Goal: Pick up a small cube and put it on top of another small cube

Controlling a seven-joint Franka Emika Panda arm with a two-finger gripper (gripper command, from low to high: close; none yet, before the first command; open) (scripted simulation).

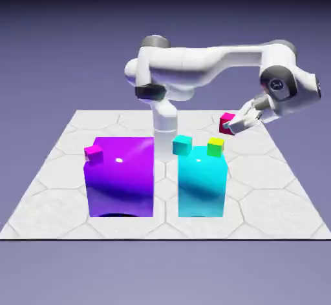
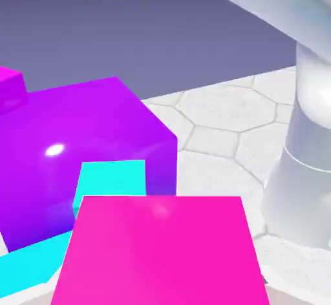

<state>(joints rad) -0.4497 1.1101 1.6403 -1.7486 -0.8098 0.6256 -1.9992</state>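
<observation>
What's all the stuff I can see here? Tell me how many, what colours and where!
Big purple block: 1, purple, on the tabletop, exterior view's left
Big cyan block: 1, cyan, on the tabletop, beside the purple one
Small magenta cube: 1, magenta, at the purple block's top, left edge in the exterior view
Small cyan cube: 1, cyan, by the big cyan block's top left corner in the exterior view
Small yellow cube: 1, yellow, at the big cyan block's top right
Small pink cube: 1, hot pink, in the pincer
Tabletop: 1, whitish tiles, under the blocks
Backdrop: 1, blue-violet, behind
Robot arm: 1, white and dark grey, over the tabletop
Pincer: 1, pale, closed on the pink cube
</observation>
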